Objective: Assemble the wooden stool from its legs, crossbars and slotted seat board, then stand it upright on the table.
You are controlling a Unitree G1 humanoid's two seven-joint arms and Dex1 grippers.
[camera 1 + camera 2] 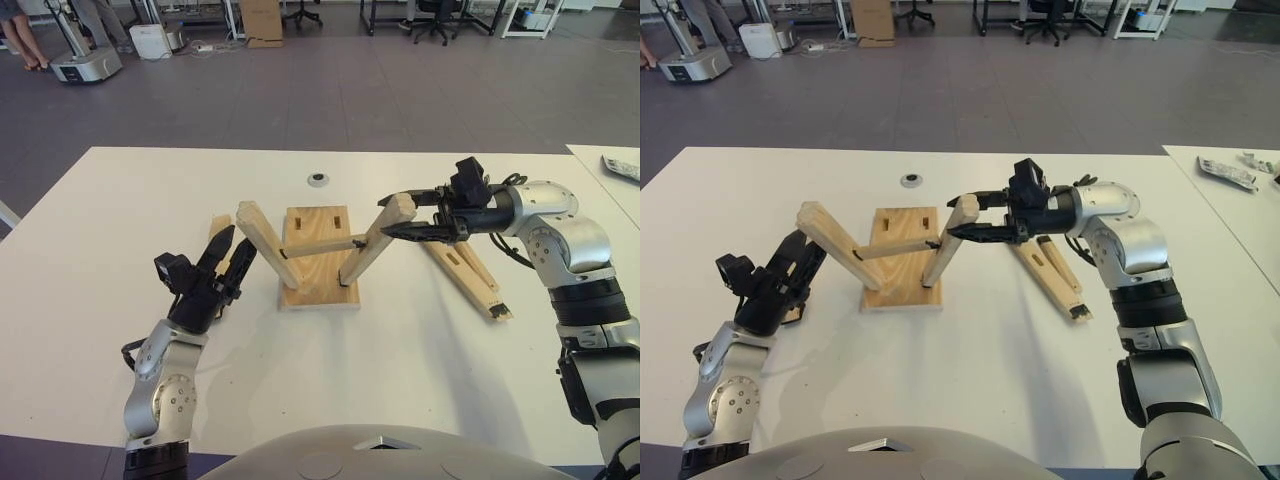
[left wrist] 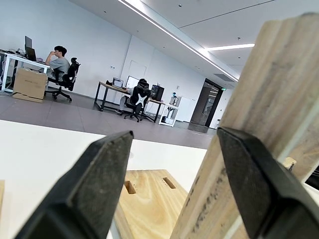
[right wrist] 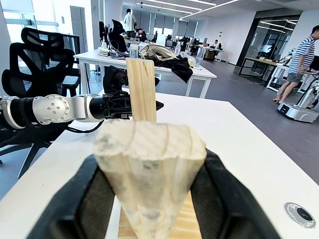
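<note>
Right gripper tight around leg over seat board; left gripper part open.

The white tabletop carries the slotted seat board lying flat, a leg pair just beside it, and a round cap.

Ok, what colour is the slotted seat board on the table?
Light natural wood, pale tan: the seat board shows best in the left eye view.
</note>
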